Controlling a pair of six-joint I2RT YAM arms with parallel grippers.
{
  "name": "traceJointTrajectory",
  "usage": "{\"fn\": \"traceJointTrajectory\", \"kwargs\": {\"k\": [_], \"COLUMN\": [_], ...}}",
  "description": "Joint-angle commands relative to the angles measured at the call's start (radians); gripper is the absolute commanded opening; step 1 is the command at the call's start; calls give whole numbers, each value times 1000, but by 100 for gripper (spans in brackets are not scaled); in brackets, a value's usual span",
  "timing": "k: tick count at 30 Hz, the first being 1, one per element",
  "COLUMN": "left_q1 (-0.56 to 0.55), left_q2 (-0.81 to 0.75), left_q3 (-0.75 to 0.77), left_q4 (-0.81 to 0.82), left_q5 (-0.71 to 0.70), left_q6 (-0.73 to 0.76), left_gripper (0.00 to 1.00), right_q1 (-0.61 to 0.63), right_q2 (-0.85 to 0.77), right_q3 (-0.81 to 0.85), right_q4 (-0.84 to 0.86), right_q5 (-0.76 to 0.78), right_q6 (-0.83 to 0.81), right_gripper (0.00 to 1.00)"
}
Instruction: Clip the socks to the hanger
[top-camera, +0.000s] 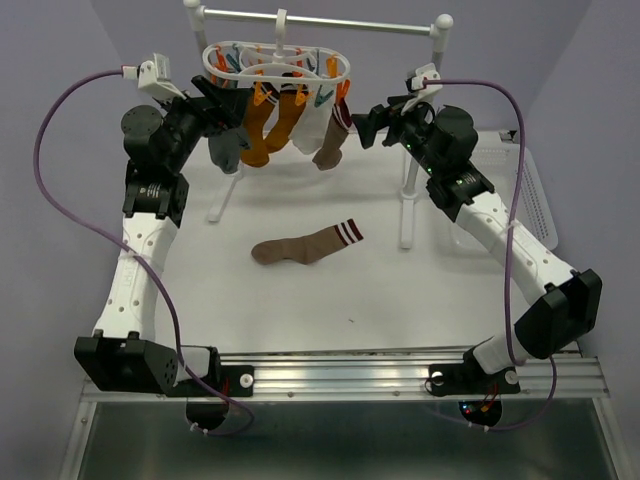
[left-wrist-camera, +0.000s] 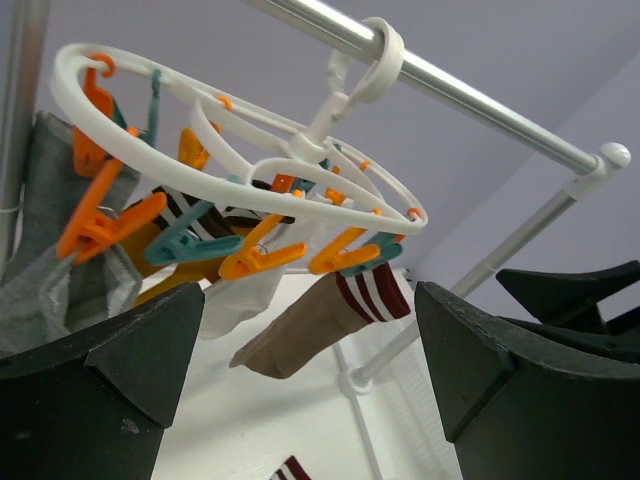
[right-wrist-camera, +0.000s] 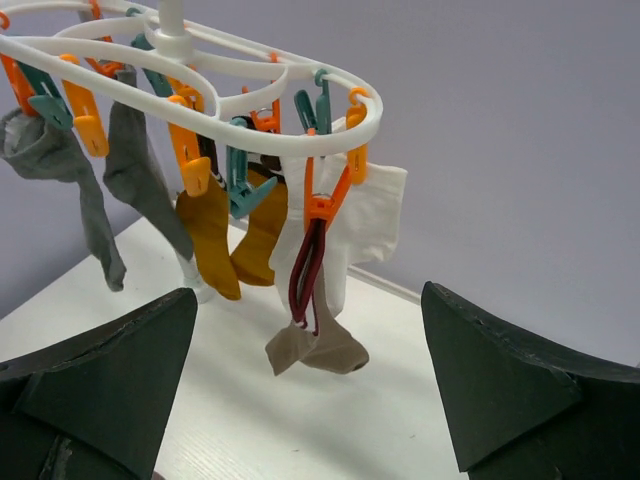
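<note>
Behind the loose sock (top-camera: 305, 245), rail stand (top-camera: 330, 20) posts flank the hanger (top-camera: 277, 60).

The hanger (right-wrist-camera: 172, 38) is white, with orange clips (right-wrist-camera: 190, 160) and teal clips (right-wrist-camera: 240, 190). It carries a grey sock (top-camera: 225, 150), two mustard-orange socks (top-camera: 258, 140), a white sock (top-camera: 312, 125) and a beige-brown sock (top-camera: 332, 140) with a maroon-and-white striped cuff. The loose sock (top-camera: 300, 247) on the white bench (top-camera: 300, 320) is beige-brown with an identical striped cuff.

The white table (top-camera: 300, 310) carries 1 brown striped sock (top-camera: 305, 245) lying flat near its middle, the rail stand (top-camera: 408, 205) behind, and a perforated basket (top-camera: 540, 200) at right.
</note>
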Motion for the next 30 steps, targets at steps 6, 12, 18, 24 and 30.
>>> {"fn": "traceJointTrajectory", "kwargs": {"k": [6,12,18,24,30], "left_q1": [-1,-1,-1,-1,-3], "left_q2": [52,133,190,240,270], "left_q3": [119,210,234,234,224], "left_q4": [-54,-50,4,42,108], "left_q5": [-102,-136,-125,-65,-63], "left_q6": [54,35,-8,-35,-66], "left_gripper": [99,99,99,97,90], "right_q1": [5,47,57,57,57], "right_q2": [21,95,216,291,270], "right_q3": [11,55,147,250,247], "right_q4": [96,188,205,203,206], "right_q5": [-111,-78,191,280,312], "right_q6": [246,389,381,357,329], "right_gripper": [100,100,100,97,98]}}
